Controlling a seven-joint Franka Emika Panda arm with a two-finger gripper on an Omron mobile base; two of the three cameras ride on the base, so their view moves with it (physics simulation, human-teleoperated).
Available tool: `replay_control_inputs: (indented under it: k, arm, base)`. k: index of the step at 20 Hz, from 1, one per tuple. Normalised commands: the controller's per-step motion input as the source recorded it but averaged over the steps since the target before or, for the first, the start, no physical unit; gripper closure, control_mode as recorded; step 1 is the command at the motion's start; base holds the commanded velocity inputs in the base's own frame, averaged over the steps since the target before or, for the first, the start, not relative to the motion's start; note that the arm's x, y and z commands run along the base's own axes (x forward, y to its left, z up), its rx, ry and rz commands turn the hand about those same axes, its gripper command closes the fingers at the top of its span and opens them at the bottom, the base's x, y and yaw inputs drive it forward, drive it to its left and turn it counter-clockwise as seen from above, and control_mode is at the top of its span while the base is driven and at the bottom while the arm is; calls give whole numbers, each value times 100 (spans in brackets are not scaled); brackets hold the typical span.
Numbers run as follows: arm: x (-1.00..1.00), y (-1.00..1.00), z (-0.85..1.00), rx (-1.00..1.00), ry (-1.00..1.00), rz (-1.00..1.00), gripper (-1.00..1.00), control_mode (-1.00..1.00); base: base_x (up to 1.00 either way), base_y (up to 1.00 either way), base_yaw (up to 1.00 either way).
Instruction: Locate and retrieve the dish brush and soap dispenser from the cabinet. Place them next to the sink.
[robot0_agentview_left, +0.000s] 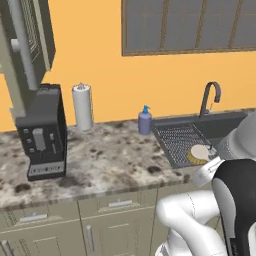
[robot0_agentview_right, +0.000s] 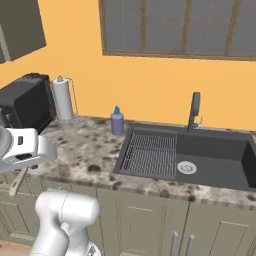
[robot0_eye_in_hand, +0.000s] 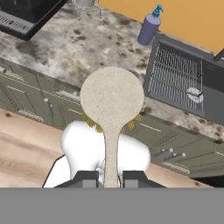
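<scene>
Your fingers (robot0_eye_in_hand: 110, 178) are pressed tight against the stem of the brush (robot0_eye_in_hand: 112, 101), which stands out from the hand with its round tan head forward and yellow bristles showing at the back edge. In the hand view the brush's stem hangs over the drawer fronts (robot0_eye_in_hand: 39, 103) below the tabletop (robot0_eye_in_hand: 78, 43) edge, its head partly over the stone. From the left base view you see its head (robot0_agentview_left: 200, 153) against the ridged drainboard (robot0_agentview_left: 177, 140).

The soap bottle (robot0_agentview_right: 117, 121) stands upright on the tabletop (robot0_agentview_right: 85, 145), just beside the sink (robot0_agentview_right: 215, 155) at the far corner of the drainboard. The faucet (robot0_agentview_right: 194, 110) rises behind the basin.

Farther along you have 1 paper-towel roll (robot0_agentview_left: 82, 106) against the orange wall and 1 dark coffee machine (robot0_agentview_left: 42, 132). A cabinet (robot0_agentview_left: 27, 45) door hangs above that machine.
</scene>
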Motion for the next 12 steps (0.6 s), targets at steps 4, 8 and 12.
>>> replay_control_inputs:
  k: [4, 8, 12]
  arm:
    - [0, 0, 0, 0, 0, 0, 100, 100]
    - [0, 0, 0, 0, 0, 0, 100, 100]
    - [0, 0, 0, 0, 0, 0, 100, 100]
  base:
    - [9, -36, 0]
    - [43, 0, 0]
    - [65, 0, -3]
